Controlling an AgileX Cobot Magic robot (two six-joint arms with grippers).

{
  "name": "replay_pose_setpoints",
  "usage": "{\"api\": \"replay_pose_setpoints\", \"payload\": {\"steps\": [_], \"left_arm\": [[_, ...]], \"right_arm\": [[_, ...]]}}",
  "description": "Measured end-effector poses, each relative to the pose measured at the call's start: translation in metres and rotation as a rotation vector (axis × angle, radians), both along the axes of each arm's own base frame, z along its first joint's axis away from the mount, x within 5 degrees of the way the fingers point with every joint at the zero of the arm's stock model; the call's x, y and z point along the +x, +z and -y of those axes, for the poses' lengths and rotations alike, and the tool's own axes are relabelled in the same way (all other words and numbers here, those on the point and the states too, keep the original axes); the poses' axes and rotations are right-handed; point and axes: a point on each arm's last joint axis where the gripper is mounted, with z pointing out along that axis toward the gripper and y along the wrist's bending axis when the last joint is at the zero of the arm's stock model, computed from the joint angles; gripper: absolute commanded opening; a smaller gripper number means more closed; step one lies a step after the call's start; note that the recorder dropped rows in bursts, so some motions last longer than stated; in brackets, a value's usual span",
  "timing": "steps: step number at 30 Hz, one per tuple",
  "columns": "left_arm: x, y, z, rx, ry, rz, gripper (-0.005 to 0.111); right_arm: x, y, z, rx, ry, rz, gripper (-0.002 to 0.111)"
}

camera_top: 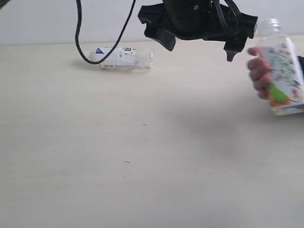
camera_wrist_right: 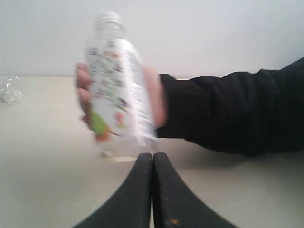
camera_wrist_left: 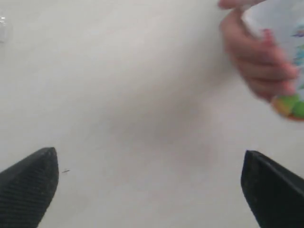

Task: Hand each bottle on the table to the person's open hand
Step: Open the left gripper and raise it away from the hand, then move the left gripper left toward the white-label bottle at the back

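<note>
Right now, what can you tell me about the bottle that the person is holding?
The floral bottle is small, clear plastic, with a pale cap and a white label printed in many colours, green and orange near its base. It is nearly upright, cap up, tilted a little, at the right of the exterior view. The person's hand grips its middle, fingers round the label.

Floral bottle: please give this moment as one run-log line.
floral bottle: in person's hand | left gripper: open, empty | right gripper: shut, empty | white-blue bottle: lying on table
</note>
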Motion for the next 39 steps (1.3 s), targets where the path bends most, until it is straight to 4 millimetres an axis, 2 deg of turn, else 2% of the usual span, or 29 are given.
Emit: {"api": "replay_pose_setpoints", "payload": {"steps": [2,5,6,8,9,14,19,26,29,33,39], "left_arm": [[-0.003,0.007,-0.006,0.044,-0.069,0.020,0.096],[-0.005,0.010,-0.010,0.100,-0.169,0.041,0.067],[-0.006,0.011,-0.011,0.108,-0.189,0.049,0.051],[-0.006,0.008,-0.011,0.128,-0.224,0.049,0.011],[-0.005,0.005,-0.013,0.137,-0.229,0.043,0.002],[0.006,-0.017,-0.026,0.207,-0.242,-0.003,0.000],[0.027,-0.046,-0.044,0.208,-0.239,-0.016,0.000],[0.049,-0.104,-0.078,0.133,-0.268,-0.065,0.000],[0.058,-0.127,-0.092,0.116,-0.301,0.004,0.000],[0.077,-0.130,-0.111,0.071,-0.238,0.058,0.000],[0.096,-0.118,-0.146,0.031,-0.131,0.049,0.000]], "right_arm": [[0.000,0.000,0.000,0.000,0.000,0.000,0.000],[0.000,0.000,0.000,0.000,0.000,0.000,0.000],[0.000,0.000,0.000,0.000,0.000,0.000,0.000],[0.000,0.000,0.000,0.000,0.000,0.000,0.000],[0.000,0.000,0.000,0.000,0.000,0.000,0.000],[0.000,0.000,0.000,0.000,0.000,0.000,0.000],[0.000,0.000,0.000,0.000,0.000,0.000,0.000],[0.000,0.000,0.000,0.000,0.000,0.000,0.000],[0.000,0.000,0.000,0.000,0.000,0.000,0.000],[0.000,0.000,0.000,0.000,0.000,0.000,0.000],[0.000,0.000,0.000,0.000,0.000,0.000,0.000]]}}
